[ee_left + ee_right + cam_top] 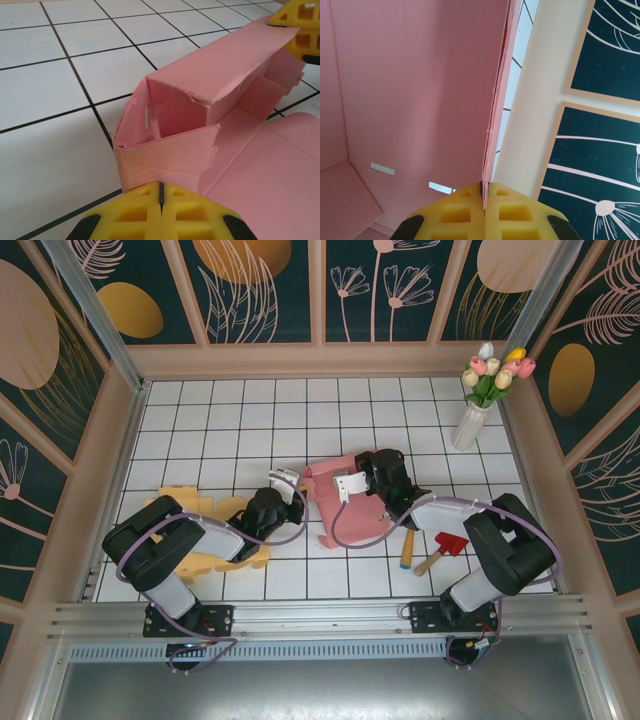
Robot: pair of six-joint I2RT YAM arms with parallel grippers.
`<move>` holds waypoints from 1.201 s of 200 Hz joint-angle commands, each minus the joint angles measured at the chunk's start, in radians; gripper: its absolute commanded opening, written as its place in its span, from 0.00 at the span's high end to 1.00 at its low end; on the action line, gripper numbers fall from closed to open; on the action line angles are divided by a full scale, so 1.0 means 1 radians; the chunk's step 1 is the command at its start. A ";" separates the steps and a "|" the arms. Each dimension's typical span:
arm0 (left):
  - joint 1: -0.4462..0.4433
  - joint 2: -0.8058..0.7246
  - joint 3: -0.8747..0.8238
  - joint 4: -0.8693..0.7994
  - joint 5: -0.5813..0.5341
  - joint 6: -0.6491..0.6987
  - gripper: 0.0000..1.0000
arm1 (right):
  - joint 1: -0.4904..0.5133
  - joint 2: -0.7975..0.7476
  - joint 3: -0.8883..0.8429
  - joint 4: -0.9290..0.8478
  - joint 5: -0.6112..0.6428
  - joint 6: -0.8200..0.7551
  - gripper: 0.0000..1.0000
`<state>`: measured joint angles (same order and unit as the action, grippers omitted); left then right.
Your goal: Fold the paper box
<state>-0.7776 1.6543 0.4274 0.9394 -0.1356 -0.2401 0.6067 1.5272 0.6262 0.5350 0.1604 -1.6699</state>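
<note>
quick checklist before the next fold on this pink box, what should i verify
1. Hold of the right gripper on the pink box: ok, a wall edge runs between its shut fingers.
2. Hold of the left gripper on the near wall: cannot tell; it is shut, with its tips at the wall's base.
3. Box fully formed: not ok, one large panel lies flat on the table.
4. The vase out of the way: ok, it stands apart from both arms.
5. The toy hammer out of the way: cannot tell, it lies close beside the right arm.
</note>
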 commanded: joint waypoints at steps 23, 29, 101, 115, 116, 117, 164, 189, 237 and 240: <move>0.000 0.035 0.016 0.091 0.098 -0.047 1.00 | 0.007 0.040 -0.005 -0.050 0.007 -0.011 1.00; 0.000 0.041 0.019 0.095 0.104 -0.051 1.00 | 0.006 0.042 -0.007 -0.049 0.009 -0.011 1.00; 0.000 0.099 0.058 0.140 0.194 -0.091 1.00 | 0.016 0.048 -0.006 -0.053 0.019 -0.020 1.00; 0.000 0.099 0.066 0.138 0.196 -0.095 1.00 | 0.018 0.049 -0.005 -0.052 0.019 -0.019 1.00; 0.000 0.100 0.067 0.138 0.195 -0.095 1.00 | 0.019 0.049 -0.005 -0.052 0.019 -0.019 1.00; 0.000 0.099 0.068 0.137 0.195 -0.095 1.00 | 0.019 0.049 -0.005 -0.052 0.020 -0.019 1.00; 0.001 0.065 0.036 0.109 0.118 -0.070 1.00 | 0.022 0.052 -0.006 -0.064 0.022 -0.016 1.00; 0.001 -0.046 -0.012 0.045 0.084 -0.042 1.00 | 0.021 0.047 -0.005 -0.073 0.021 -0.014 1.00; 0.014 -0.210 -0.106 -0.019 0.097 -0.057 1.00 | 0.013 0.057 0.006 -0.095 0.025 -0.013 1.00; 0.015 -0.214 -0.107 -0.030 0.087 -0.058 1.00 | 0.013 0.057 0.007 -0.096 0.024 -0.013 1.00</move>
<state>-0.7738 1.4971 0.3580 0.9638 -0.0269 -0.2962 0.6163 1.5490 0.6331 0.5499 0.1867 -1.6707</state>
